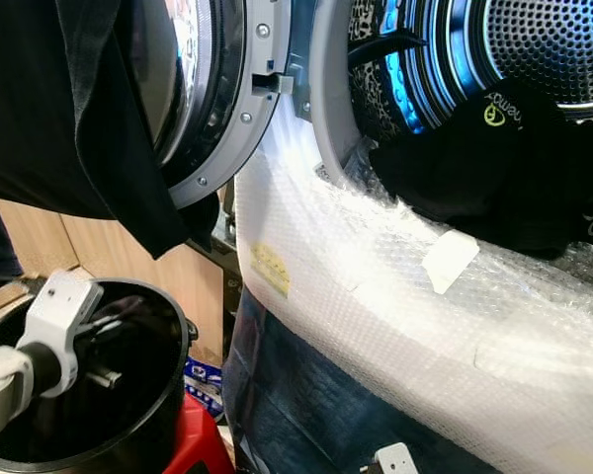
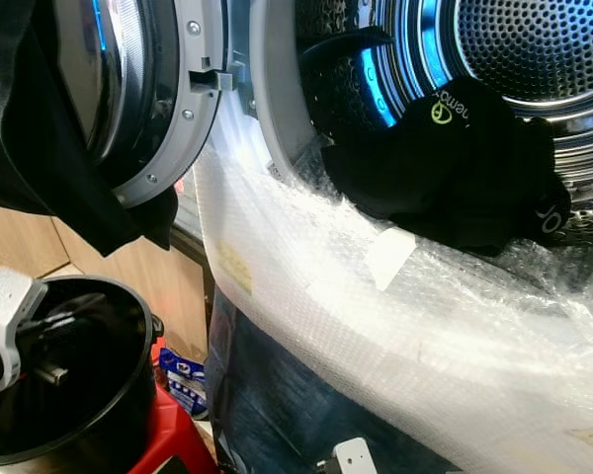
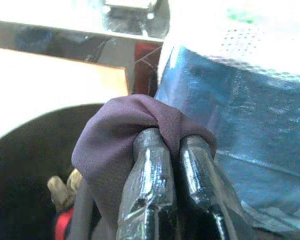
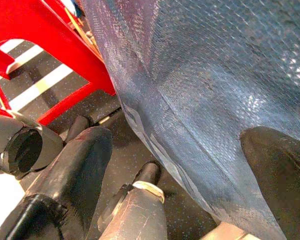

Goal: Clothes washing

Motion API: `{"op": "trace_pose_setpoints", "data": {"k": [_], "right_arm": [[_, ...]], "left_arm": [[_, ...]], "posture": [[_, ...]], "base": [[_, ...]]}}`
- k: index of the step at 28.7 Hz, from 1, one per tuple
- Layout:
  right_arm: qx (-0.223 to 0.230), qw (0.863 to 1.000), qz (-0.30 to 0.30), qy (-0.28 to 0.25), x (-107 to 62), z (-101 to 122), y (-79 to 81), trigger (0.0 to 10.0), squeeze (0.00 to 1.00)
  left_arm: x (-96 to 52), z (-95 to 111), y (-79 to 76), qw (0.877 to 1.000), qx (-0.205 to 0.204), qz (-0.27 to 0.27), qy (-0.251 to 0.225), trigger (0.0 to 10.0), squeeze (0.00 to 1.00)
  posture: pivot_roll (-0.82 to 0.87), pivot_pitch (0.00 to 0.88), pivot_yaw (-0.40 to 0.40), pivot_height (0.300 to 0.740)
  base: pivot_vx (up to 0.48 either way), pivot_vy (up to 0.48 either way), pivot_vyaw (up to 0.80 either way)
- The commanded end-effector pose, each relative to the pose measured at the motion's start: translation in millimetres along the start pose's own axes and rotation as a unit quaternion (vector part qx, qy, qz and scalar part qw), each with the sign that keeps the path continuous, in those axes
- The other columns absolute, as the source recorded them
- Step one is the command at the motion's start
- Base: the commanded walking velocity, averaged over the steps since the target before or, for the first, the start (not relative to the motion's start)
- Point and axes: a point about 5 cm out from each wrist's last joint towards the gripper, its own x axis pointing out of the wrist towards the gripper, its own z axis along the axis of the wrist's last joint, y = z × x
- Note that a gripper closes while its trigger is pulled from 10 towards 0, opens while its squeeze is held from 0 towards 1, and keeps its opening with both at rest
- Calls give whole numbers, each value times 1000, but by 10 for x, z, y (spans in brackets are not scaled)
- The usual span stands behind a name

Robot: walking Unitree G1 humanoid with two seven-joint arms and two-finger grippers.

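Above the black bucket (image 1: 128,395), left hand (image 3: 172,150) clenches purple cloth (image 3: 120,145); right hand (image 4: 180,165) released.

Your left arm sits low on the left, its white wrist housing (image 1: 57,316) angled inward. The left gripper (image 3: 172,145) has its two black fingers pressed close together, pinching a fold of purple-grey cloth (image 3: 120,145) between the tips. Your right gripper (image 4: 190,160) hangs low with its fingers spread wide apart, holding nothing.
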Motion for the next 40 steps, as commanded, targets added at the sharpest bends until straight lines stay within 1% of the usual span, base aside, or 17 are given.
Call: {"op": "trace_pose_setpoints", "data": {"k": [1,4,5,6,7,9,15,18,20,22,23,24,26,27,32,39,40], "right_arm": [[-1,1000,-4,0,-1,12,-18,10000,0],[-1,1000,-4,0,0,12,-14,10000,0],[-1,1000,-3,-1,4,12,-1,10000,0],[-1,1000,-3,-1,4,12,-1,10000,0],[-1,1000,-2,-1,6,13,7,10000,0],[0,1000,-3,-2,7,15,8,10000,0],[11,1000,-11,-11,7,36,-6,10000,0],[10,1000,-12,-10,-3,18,-23,10000,0],[7,1000,-10,-6,-8,-6,-23,10000,0],[5,1000,-10,-2,-14,-26,-29,10000,0],[5,1000,-11,-3,-17,-27,-34,10000,0],[5,1000,-11,-3,-17,-27,-34,10000,0],[7,1000,-14,-6,-19,-14,-51,10000,0],[7,1000,-14,-6,-19,-14,-51,10000,0],[8,1000,-17,-7,-22,-3,-70,10000,0],[7,1000,-17,-16,-6,55,-54,10000,0],[10,1000,-20,-19,-3,78,-62,10000,0]], "left_arm": [[27,260,-239,997,27,-63,-44,0,0],[57,376,-333,993,33,-89,-66,0,0],[137,548,-487,985,35,-136,-102,0,0],[137,548,-487,985,35,-136,-102,0,0],[205,671,-643,974,37,-186,-126,0,0],[226,701,-699,969,35,-205,-133,0,0],[306,734,-977,948,75,-287,-120,0,0],[257,752,-1139,916,110,-360,-139,0,0],[213,720,-1238,890,131,-412,-145,0,0],[189,712,-1351,867,122,-460,-147,0,0],[175,711,-1449,849,117,-494,-148,0,0],[175,711,-1449,849,117,-494,-148,0,0],[182,723,-1526,836,119,-513,-154,0,0],[182,723,-1526,836,119,-513,-154,0,0],[221,847,-1653,803,105,-553,-194,0,0],[295,867,-1747,791,89,-571,-202,0,0],[303,880,-1794,784,80,-579,-208,0,0]], "posture": [[233,31,-129,740],[235,31,-131,740],[236,30,-129,740],[236,30,-129,740],[228,26,-124,740],[226,26,-123,740],[189,19,-106,740],[197,22,-112,740],[200,23,-114,740],[194,20,-115,740],[191,19,-112,740],[191,19,-112,740],[183,17,-113,740],[183,17,-113,740],[186,8,-117,740],[175,0,-107,740],[170,0,-102,740]], "base": [[0,0,0],[0,0,0],[0,0,0],[0,0,0],[0,0,0],[0,0,0],[0,0,0],[0,0,0],[0,0,0],[0,0,0],[0,0,0],[0,0,0],[0,0,0],[0,0,0],[0,0,0],[0,0,0],[0,0,0]]}}
